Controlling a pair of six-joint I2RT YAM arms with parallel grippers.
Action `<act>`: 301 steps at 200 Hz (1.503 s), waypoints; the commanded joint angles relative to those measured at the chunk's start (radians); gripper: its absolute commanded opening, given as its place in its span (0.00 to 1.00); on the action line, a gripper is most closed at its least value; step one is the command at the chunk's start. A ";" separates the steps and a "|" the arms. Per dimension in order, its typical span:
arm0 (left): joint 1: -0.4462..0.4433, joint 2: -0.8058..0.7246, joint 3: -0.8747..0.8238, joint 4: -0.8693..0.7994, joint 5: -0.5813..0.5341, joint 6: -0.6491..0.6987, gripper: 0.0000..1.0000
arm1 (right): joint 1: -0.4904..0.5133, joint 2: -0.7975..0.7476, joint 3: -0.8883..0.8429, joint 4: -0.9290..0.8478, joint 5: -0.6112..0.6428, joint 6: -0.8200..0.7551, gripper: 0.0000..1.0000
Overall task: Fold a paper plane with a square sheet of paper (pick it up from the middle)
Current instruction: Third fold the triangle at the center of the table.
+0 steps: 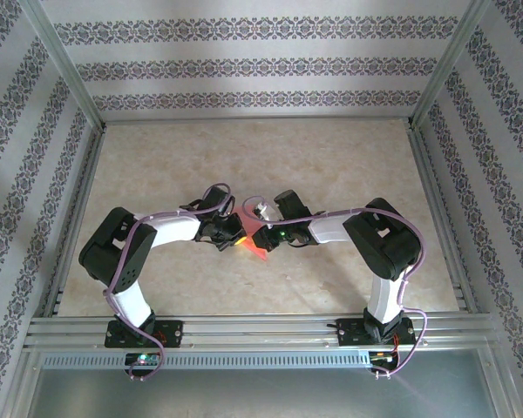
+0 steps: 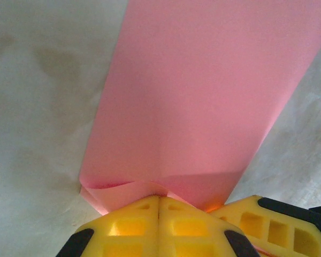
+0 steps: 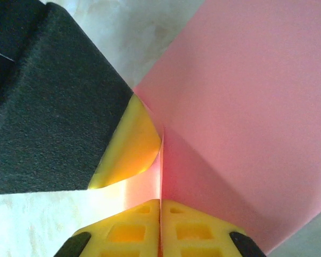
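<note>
The square sheet of paper, thin and pink-red, lies folded between my two grippers on the middle of the table. In the left wrist view the paper stretches away as a long pink band, and my left gripper is shut on its curled near edge. In the right wrist view my right gripper is slightly open around a creased fold of the paper. From above, the left gripper and right gripper nearly touch, tip to tip.
The beige marbled table lies beneath, fenced by metal rails and patterned walls. One of the right gripper's yellow fingers sits close beside my left one. The left gripper's black and yellow body crowds the right wrist view.
</note>
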 commanded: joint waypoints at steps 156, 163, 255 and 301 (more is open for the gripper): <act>-0.012 0.055 -0.125 -0.014 -0.099 -0.016 0.02 | -0.075 -0.316 0.014 -0.228 0.050 0.336 0.31; -0.012 0.055 -0.125 -0.013 -0.100 -0.019 0.02 | -0.066 -0.325 0.009 -0.235 0.047 0.363 0.28; -0.013 0.065 -0.135 -0.008 -0.111 -0.052 0.01 | 0.081 -0.154 0.045 -0.267 -0.021 0.449 0.07; -0.014 0.067 -0.134 -0.004 -0.103 -0.047 0.01 | 0.072 -0.110 0.055 -0.261 -0.017 0.447 0.06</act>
